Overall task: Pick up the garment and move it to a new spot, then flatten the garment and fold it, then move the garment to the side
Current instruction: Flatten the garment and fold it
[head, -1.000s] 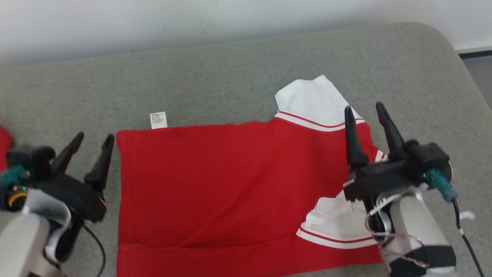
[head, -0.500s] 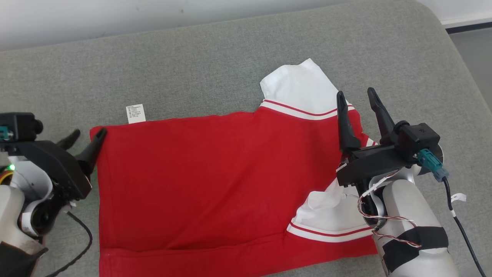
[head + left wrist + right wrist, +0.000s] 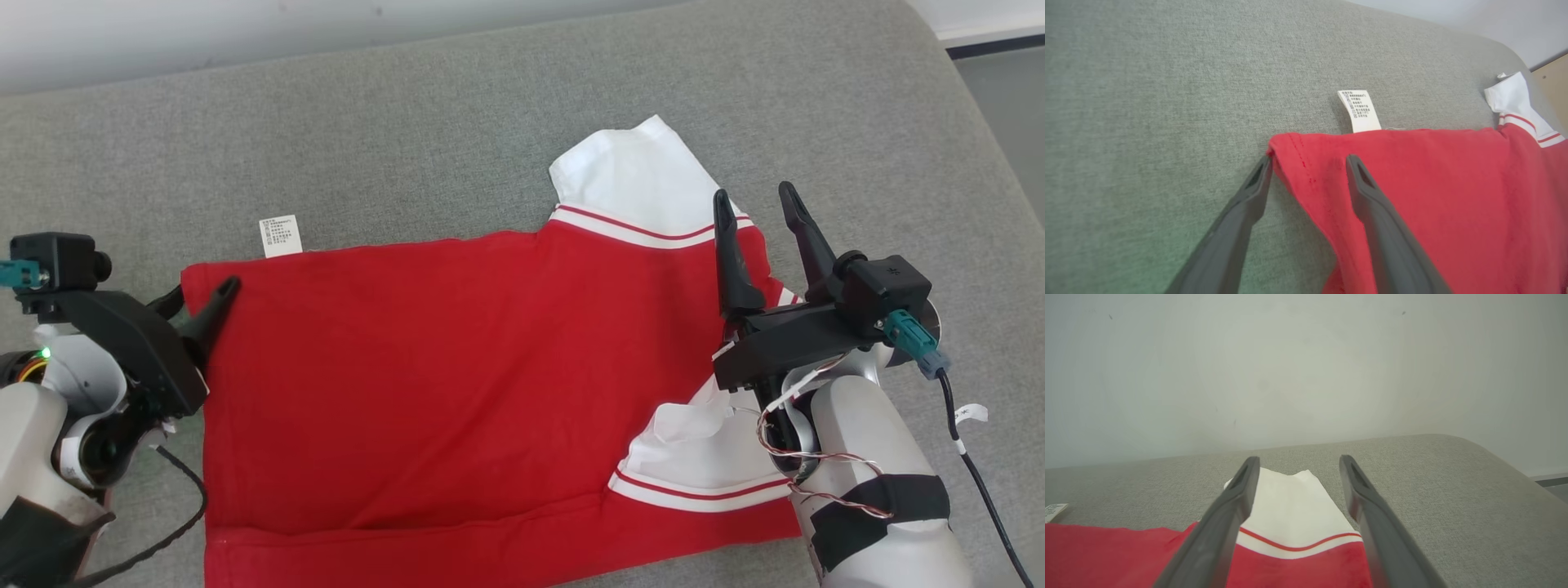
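**Free room on far side, wall behind**

Bare grey worktop [image 3: 408,147] runs wide beyond the red garment [image 3: 457,367]; just its care label [image 3: 280,235] and white sleeve [image 3: 629,175] lie there. The wall [image 3: 245,33] closes the far edge. Right of my right jaws, open worktop too.

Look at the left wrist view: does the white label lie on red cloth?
No, the label juts from the edge of the garment onto the grey cushion.
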